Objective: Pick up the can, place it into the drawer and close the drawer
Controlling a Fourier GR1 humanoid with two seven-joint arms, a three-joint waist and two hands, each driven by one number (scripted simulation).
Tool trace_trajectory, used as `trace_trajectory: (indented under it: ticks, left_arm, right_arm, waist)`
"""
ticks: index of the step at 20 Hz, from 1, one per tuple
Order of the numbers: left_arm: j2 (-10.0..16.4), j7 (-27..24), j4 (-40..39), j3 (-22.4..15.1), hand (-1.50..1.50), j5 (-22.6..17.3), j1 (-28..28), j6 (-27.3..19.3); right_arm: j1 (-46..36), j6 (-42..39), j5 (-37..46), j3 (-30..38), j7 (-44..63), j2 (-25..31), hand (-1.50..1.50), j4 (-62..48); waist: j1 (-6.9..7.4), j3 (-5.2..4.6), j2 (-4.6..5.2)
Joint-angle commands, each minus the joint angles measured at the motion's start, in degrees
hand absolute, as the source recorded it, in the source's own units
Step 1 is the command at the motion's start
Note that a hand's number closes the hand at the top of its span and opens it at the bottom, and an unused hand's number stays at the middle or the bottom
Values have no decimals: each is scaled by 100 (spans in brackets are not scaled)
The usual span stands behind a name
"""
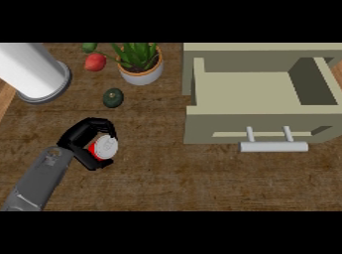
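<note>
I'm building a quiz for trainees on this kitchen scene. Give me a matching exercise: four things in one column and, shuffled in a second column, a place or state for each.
Things:
1. can
2. drawer
3. plant
4. red fruit

Places or states:
A. stands in a pale pot
B. pulled open
C. gripped by the left hand
D. lies just left of the pot

Pairs: 1-C, 2-B, 3-A, 4-D.
</note>
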State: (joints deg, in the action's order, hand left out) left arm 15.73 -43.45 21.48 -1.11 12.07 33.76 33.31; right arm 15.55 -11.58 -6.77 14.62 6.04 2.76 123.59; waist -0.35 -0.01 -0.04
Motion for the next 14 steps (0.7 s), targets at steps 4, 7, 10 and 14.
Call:
trace_trajectory:
  ticks: [4, 7, 10, 14]
  left_arm:
    - [-299, 430, 152, 1275, 150, -1199, -231, -1251]
    - [-387, 649, 169, 1921, 150, -1683, -291, -2411]
    - [-672, 935, 851, 1801, 150, -1698, -270, -2851]
    - [-1102, 1887, 2512, 1306, 150, -1629, -662, -3193]
  right_arm:
    - [303, -118, -151, 168, -150, -20, -150, 67]
    - [196, 63, -48, 109, 8, -93, -150, 226]
    - [241, 10, 250, -129, -390, -266, -150, -71]
    - [80, 149, -78, 167, 197, -107, -150, 311]
  waist:
    - [100, 12, -47]
    - [181, 12, -57]
    - [132, 14, -43]
    - [178, 15, -68]
